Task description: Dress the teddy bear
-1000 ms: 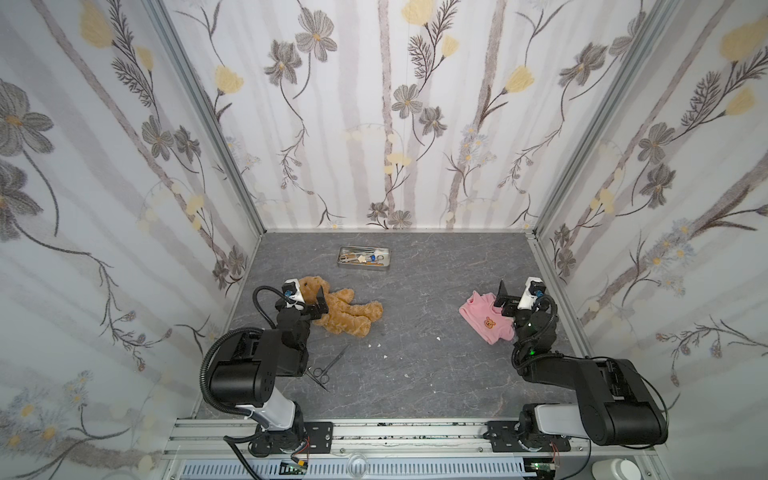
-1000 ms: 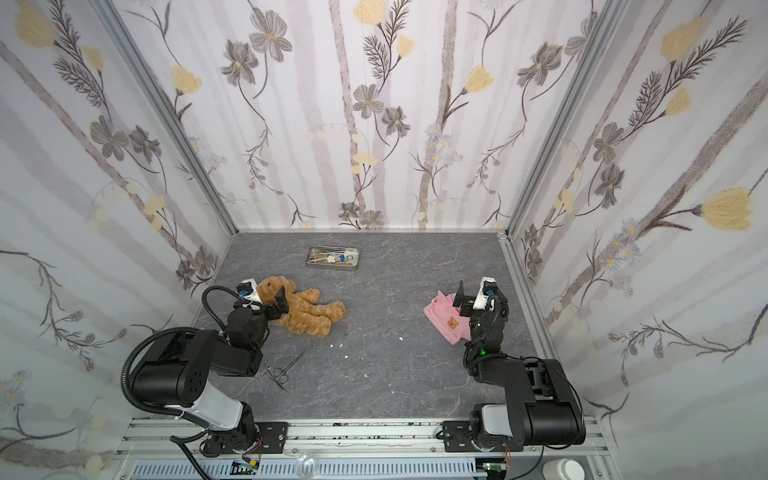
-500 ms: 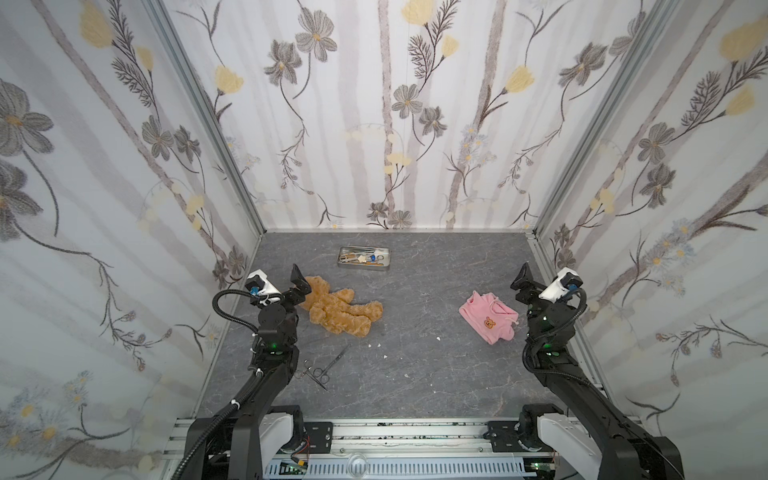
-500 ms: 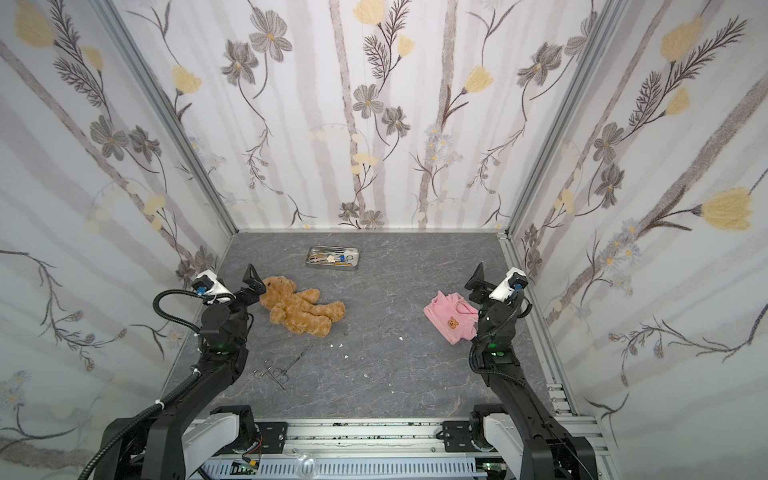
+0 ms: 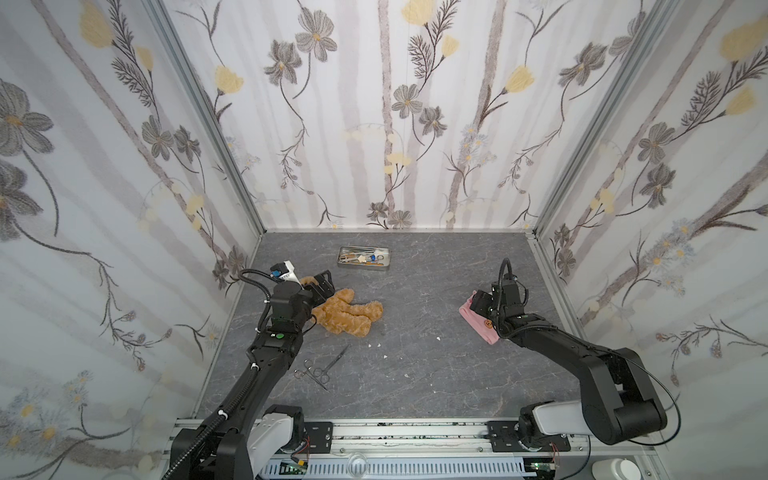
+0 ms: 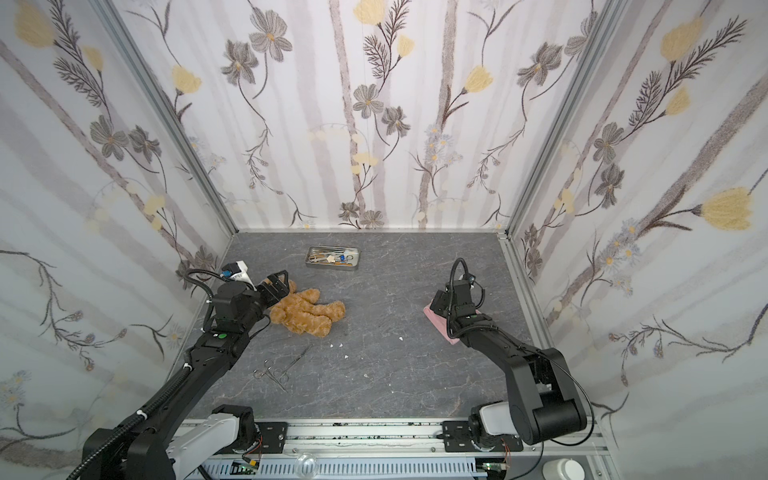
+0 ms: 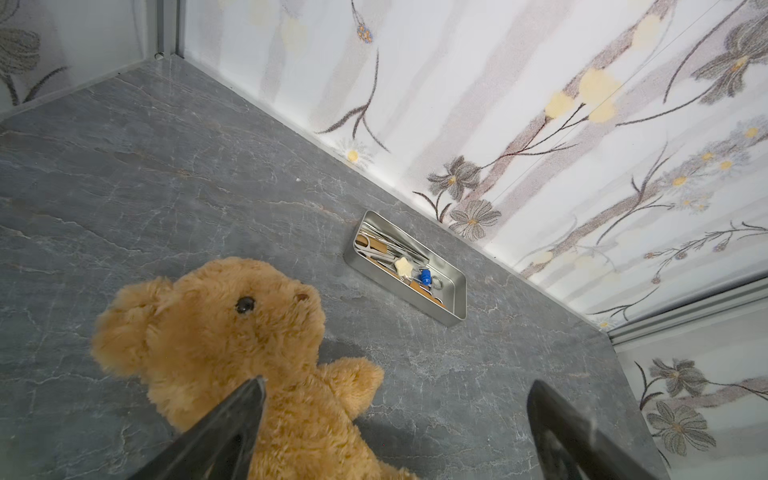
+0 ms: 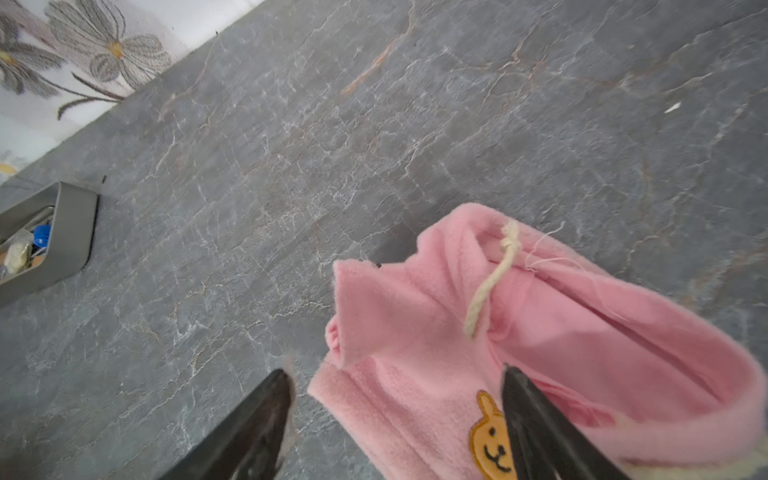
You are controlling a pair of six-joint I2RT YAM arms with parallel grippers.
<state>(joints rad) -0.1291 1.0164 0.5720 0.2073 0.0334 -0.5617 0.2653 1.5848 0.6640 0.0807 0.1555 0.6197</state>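
The teddy bear [image 5: 351, 318] lies on its back on the grey floor at the left, head toward the left wall. It shows in both top views [image 6: 309, 316]. My left gripper [image 5: 321, 286] hangs open over its head and shoulder. In the left wrist view one finger [image 7: 245, 411] covers the bear's [image 7: 232, 332] chest, the other stands over bare floor, and the bear's arm lies between them. A pink shirt [image 5: 478, 328] with an orange bear-face emblem lies at the right. My right gripper [image 8: 395, 372] is open and straddles the pink shirt's [image 8: 415, 324] hem beside the emblem.
A metal tin [image 5: 363, 268] of small tools stands near the back wall, also in the left wrist view [image 7: 399, 293]. Forceps and scissors [image 5: 320, 368] lie on the floor in front of the bear. White crumbs are scattered mid-floor. Walls close in on both sides.
The left arm has risen, the right one has reached down. The left gripper now hangs over the bear's head, the right one over the pink shirt. The right jaws have narrowed a little.
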